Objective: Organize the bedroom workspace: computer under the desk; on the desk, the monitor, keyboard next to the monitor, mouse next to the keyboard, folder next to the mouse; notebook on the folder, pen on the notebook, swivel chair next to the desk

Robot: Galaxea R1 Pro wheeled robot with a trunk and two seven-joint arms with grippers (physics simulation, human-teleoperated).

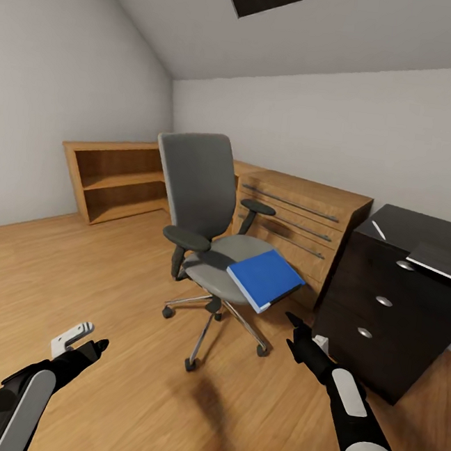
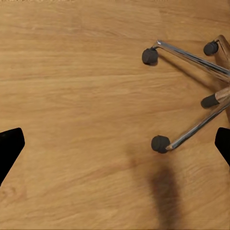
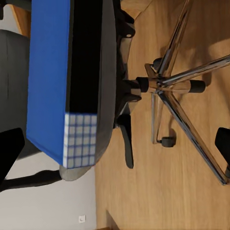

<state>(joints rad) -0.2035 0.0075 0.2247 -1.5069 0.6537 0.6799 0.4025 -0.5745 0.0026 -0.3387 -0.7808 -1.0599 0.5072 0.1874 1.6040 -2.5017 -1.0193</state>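
Black drawer cabinet standing at right, swivel chair (image 1: pixel 206 209) sitting mid-floor beside it, blue folder (image 1: pixel 265 278) overhanging the seat's front edge; notebook (image 1: pixel 437 259) lying at cabinet's front right edge, pen (image 1: pixel 378 230) lying nearer its back edge; left gripper (image 1: pixel 93 345) and right gripper (image 1: pixel 296 328) hovering low, fingers spread, holding nothing.

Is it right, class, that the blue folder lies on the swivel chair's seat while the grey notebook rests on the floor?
Not quite. The folder does lie on the swivel chair seat, but the notebook rests on top of the black drawer cabinet, not the floor, as the head view shows.
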